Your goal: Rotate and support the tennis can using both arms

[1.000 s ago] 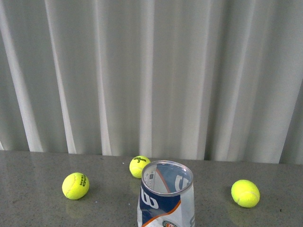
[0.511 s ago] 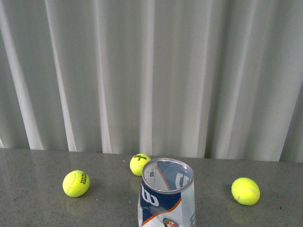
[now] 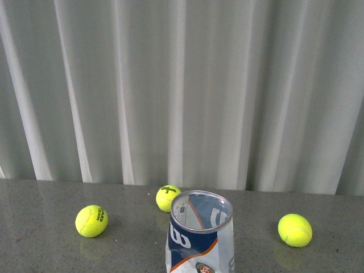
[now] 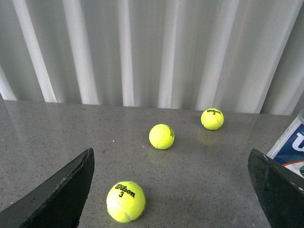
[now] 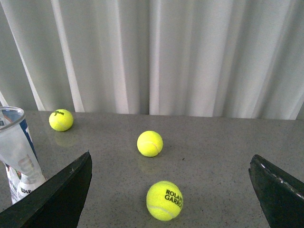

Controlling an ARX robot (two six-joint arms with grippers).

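Backdrop: white pleated curtain behind the full scene. Grey speckled worktop. Tennis can: upright at the near centre of the worktop, open silver rim up, navy Wilson label facing the camera; no tool touches it. Left tool: released, jaws wide apart, empty, can off to one side. Right tool: released, wide apart, empty. Yellow-green tennis balls, loose on the worktop: left ball, right ball, centre ball just behind the can.
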